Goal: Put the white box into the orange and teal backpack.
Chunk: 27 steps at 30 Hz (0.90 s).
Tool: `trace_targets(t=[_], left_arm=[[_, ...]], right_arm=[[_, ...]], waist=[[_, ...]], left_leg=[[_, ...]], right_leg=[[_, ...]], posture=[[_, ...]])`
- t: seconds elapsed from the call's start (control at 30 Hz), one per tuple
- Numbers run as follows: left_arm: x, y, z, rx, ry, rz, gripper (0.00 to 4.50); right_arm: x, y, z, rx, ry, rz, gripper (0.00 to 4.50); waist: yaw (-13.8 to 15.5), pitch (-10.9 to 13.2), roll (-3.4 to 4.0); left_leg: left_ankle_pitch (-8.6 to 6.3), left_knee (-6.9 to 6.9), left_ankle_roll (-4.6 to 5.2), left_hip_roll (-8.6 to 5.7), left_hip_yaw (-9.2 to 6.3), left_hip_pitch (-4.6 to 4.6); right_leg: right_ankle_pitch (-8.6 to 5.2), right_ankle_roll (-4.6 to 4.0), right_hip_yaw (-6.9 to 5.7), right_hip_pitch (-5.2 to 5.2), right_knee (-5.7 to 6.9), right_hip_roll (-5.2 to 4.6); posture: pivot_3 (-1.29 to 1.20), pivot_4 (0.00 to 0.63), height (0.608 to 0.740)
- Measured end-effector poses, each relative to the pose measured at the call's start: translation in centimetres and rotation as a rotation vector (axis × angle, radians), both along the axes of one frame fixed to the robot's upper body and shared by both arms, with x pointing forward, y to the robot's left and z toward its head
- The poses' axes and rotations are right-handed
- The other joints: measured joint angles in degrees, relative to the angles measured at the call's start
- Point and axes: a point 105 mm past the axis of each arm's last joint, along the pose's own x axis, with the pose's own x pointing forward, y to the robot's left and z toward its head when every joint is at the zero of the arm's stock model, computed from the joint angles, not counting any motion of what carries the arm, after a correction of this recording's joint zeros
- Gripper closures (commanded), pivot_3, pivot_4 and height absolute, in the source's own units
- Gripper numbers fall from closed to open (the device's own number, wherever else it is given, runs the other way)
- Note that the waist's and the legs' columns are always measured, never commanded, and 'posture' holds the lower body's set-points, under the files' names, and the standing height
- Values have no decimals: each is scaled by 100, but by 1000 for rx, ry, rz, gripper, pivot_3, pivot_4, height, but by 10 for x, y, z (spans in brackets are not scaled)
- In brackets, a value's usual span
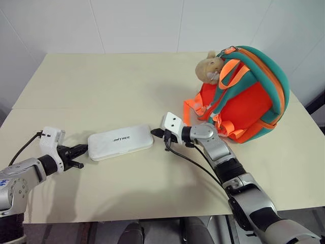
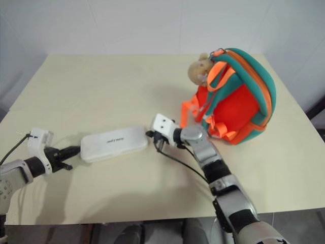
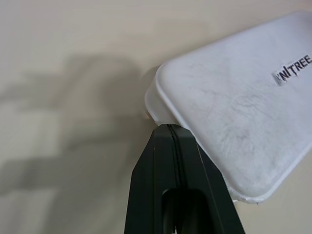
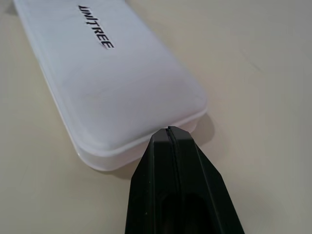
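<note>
White box point(image 1: 120, 142) lies flat on the cream table point(image 1: 101, 86), nearer the front edge than the back and a little left of the middle, dark lettering facing up. At its left end the left gripper point(image 1: 81, 149) has its two black fingers pressed together, tips touching the box's corner. At its right end the right gripper point(image 1: 156, 133) is likewise closed, tips against that end. Near the table's right edge stands the orange and teal backpack point(image 1: 244, 96), a tan plush toy point(image 1: 209, 68) at its top.
</note>
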Motion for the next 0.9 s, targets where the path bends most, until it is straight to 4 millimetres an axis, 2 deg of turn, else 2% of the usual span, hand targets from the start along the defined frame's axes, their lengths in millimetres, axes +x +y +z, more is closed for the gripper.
trace_targets(t=[0.1, 0.2, 0.23, 0.43, 0.7, 0.9], left_arm=[[3, -11, -1, 2, 6, -56, 4500], [2, -53, -6, -31, 26, -246, 4500], [0, -61, -9, -36, 36, -284, 4500], [-4, -78, -12, -43, 62, -379, 4500], [2, -75, -7, -44, 37, -371, 4500], [5, -45, 9, -33, -13, -272, 4500]], right_arm=[[-11, 1, 3, -8, 2, 46, 4380], [-39, 29, -2, -17, 31, 194, 4380], [-46, 33, -4, -23, 38, 224, 4380], [-52, 20, -4, -49, 58, 218, 4380], [-43, 14, -1, -13, 68, 140, 4380], [-22, -13, 23, 68, 50, -3, 4380]], waist=[[47, -1, -1], [83, 0, -1], [88, 0, -1], [85, 0, -1], [73, 0, -1], [75, 0, -1]], left_leg=[[0, -1, 0, 1, 2, 2], [-1, 2, -1, 2, 3, -4], [-1, 5, -2, 1, 3, -7], [-2, 8, -2, 6, 3, -3], [-2, 5, -3, 9, 4, -4], [-2, 0, -2, 9, 4, -8]], right_leg=[[0, 0, 1, 1, -1, 1], [0, 0, 0, 0, -2, 1], [0, 0, 0, 0, -3, 0], [3, -3, 0, 0, 0, 9], [5, -8, 1, -4, -3, 13], [5, -8, 1, -5, -12, 12]], posture=[[0, 150, 740], [0, 150, 740], [0, 150, 740], [0, 150, 740], [0, 150, 740], [0, 150, 740]])
